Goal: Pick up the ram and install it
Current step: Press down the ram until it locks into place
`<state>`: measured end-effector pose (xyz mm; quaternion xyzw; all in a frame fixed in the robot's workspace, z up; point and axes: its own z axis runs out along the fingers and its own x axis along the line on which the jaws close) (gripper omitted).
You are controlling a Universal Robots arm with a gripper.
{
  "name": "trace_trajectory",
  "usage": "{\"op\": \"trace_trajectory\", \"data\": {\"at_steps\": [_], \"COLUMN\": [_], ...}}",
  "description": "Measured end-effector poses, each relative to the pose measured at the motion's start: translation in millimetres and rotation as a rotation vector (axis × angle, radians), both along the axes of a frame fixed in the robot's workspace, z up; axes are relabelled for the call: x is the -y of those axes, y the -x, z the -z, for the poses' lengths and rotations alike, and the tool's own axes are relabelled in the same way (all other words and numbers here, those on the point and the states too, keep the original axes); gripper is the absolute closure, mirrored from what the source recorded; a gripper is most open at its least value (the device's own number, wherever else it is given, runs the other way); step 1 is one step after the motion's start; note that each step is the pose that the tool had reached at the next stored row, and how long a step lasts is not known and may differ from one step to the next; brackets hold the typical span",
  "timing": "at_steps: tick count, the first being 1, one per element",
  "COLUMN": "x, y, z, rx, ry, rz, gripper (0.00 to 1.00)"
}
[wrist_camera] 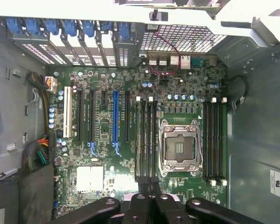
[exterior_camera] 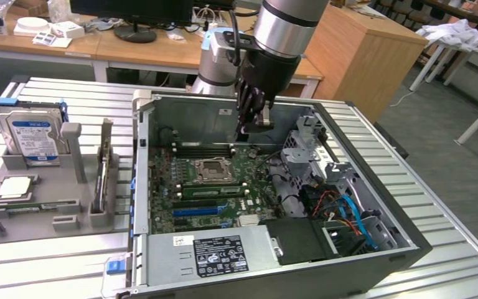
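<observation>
The ram (exterior_camera: pixel 210 190) is a green stick with dark chips. It stands in a memory slot of the motherboard (exterior_camera: pixel 191 219) between the processor socket (exterior_camera: pixel 210 168) and the blue expansion slot. In the wrist view the ram (wrist_camera: pixel 146 140) is seen edge-on beside the open socket (wrist_camera: pixel 179 147). My gripper (exterior_camera: pixel 251 129) hangs inside the open computer case, well above the board and over those slots. Its fingers (wrist_camera: pixel 139 205) are shut with nothing between them, and there is a gap between them and the ram.
A grey tray (exterior_camera: pixel 65 215) at the exterior view's left holds a hard drive with a blue label (exterior_camera: pixel 30 134), a square silver chip (exterior_camera: pixel 15 187) and an upright card (exterior_camera: pixel 104 168). Drive cage and cables (exterior_camera: pixel 338 205) crowd the case's right side. The power supply (exterior_camera: pixel 214 252) sits at the front.
</observation>
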<state>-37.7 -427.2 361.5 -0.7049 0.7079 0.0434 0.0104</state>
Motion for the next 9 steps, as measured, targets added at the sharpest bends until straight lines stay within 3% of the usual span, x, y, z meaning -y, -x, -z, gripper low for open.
{"op": "trace_trajectory", "data": {"at_steps": [9], "x": [0.0], "y": [-14.6], "z": [0.0], "rx": [-0.0005], "ry": [0.0], "rz": [0.0], "gripper": [0.89]}}
